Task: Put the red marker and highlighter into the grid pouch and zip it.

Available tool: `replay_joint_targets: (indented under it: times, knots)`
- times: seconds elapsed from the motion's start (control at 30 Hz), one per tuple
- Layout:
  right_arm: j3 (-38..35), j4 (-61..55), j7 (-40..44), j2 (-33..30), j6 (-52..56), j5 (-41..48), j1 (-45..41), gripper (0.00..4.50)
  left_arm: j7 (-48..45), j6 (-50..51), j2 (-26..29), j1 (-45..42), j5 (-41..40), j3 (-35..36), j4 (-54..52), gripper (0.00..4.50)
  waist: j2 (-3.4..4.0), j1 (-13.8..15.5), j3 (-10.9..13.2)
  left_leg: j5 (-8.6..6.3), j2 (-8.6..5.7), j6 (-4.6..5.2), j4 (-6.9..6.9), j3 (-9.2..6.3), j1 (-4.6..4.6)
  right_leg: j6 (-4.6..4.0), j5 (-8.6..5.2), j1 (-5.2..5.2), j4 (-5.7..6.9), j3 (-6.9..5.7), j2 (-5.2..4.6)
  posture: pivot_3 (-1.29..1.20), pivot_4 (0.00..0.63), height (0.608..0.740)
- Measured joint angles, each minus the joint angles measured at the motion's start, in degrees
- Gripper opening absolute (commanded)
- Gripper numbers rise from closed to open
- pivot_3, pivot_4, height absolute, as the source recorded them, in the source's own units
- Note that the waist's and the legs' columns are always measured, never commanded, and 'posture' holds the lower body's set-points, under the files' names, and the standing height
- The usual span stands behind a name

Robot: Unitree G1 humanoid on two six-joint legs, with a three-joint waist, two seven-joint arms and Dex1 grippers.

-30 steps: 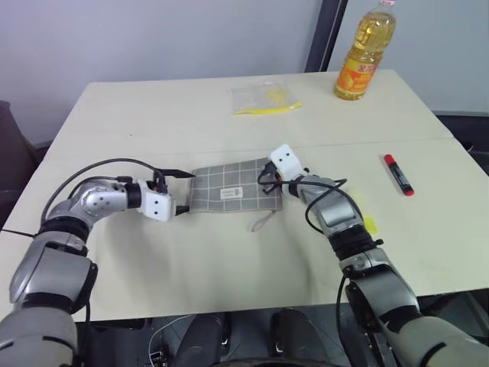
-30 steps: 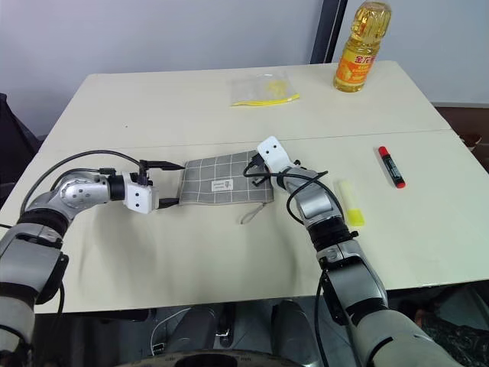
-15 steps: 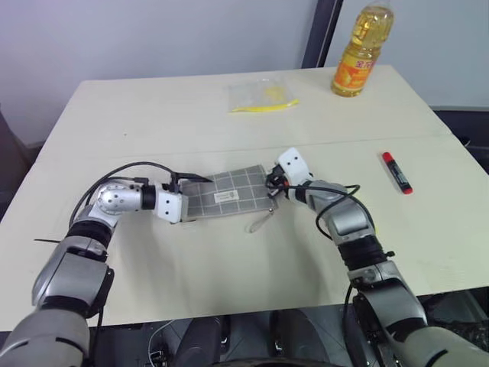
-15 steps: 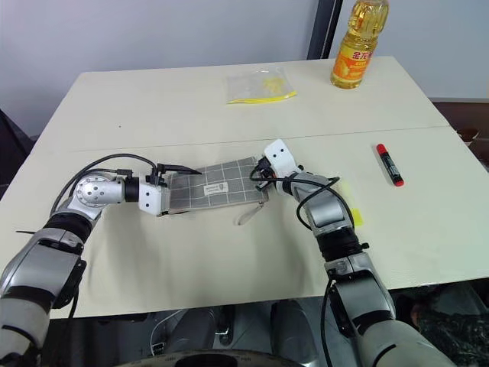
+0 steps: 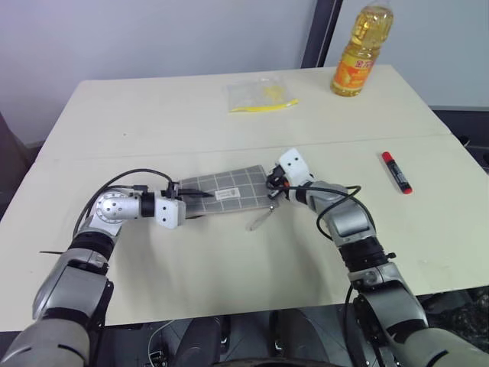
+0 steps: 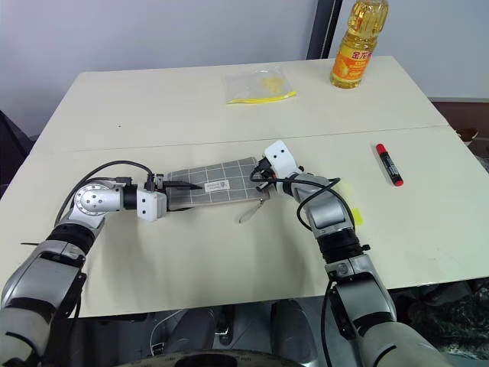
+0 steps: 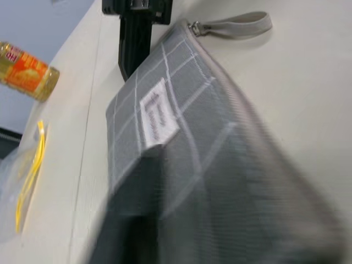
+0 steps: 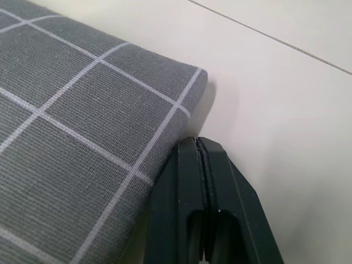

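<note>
Grid pouch [image 5: 227, 194] pinned: my left end effector [image 5: 192, 196] clamps its nine-o'clock end, right end effector [image 5: 272, 183] closed at three; unzipping comes next.

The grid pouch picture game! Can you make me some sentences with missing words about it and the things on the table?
The grid pouch lies between the two ____.
The red marker lies on the ____, not in the pouch.
The bottle at the table's far corner holds ____ liquid.

Missing words: grippers; table; yellow
</note>
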Motion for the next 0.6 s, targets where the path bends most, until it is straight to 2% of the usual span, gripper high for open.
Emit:
replay_joint_targets:
  times: [0.13, 0.27, 0.37, 0.47, 0.6]
  knots:
    - [-2.6, -4.0, -1.9, -2.8, 0.3, 0.0, 2.6, 0.00, -0.2, 5.3, -0.5, 1.0, -3.0, 2.1, -4.9, 0.03, 0.02, 0.1, 0.0, 0.00, -0.01, 0.01, 0.00, -0.01, -0.17, 0.00, 0.01, -0.06, -0.20, -0.01, -0.02, 0.00, 0.150, 0.740]
    - [-8.7, -15.2, -3.5, -7.1, 3.0, 1.3, 8.1, 0.00, 4.4, 21.6, -3.6, 4.3, -6.1, 4.6, -16.5, 0.03, 0.02, 0.0, 0.0, 0.01, -0.01, 0.02, 0.08, 0.00, -0.95, 0.04, 0.03, -0.56, -0.14, -0.01, 0.01, 0.00, 0.150, 0.740]
    - [-12.4, -22.7, -2.9, -9.1, 7.0, 3.8, 11.5, 0.93, 8.6, 34.8, -5.9, 7.3, -7.9, 5.6, -27.2, 0.00, 0.02, -0.1, 0.0, 0.00, 0.00, 0.03, 0.01, 0.00, -0.93, 0.04, 0.02, -0.57, -0.11, -0.01, 0.06, 0.00, 0.150, 0.740]
    - [-15.6, -28.7, -1.6, -11.0, 11.5, 7.1, 14.1, 2.39, 12.9, 45.7, -7.6, 10.2, -8.3, 6.3, -36.3, 0.00, 0.02, -0.2, 0.0, 0.01, 0.04, 0.03, -0.01, -0.01, -0.81, 0.03, 0.02, -0.49, -0.11, 0.00, 0.13, 0.00, 0.150, 0.740]
    - [-19.0, -34.6, -0.8, -10.5, 17.1, 12.9, 14.9, 4.45, 17.3, 56.6, -10.1, 13.1, -9.2, 6.7, -44.5, 0.00, 0.01, 0.0, 0.1, 0.01, 0.09, 0.02, 0.15, -0.07, -0.73, 0.02, 0.02, -0.35, -0.10, -0.01, 0.17, 0.00, 0.150, 0.740]
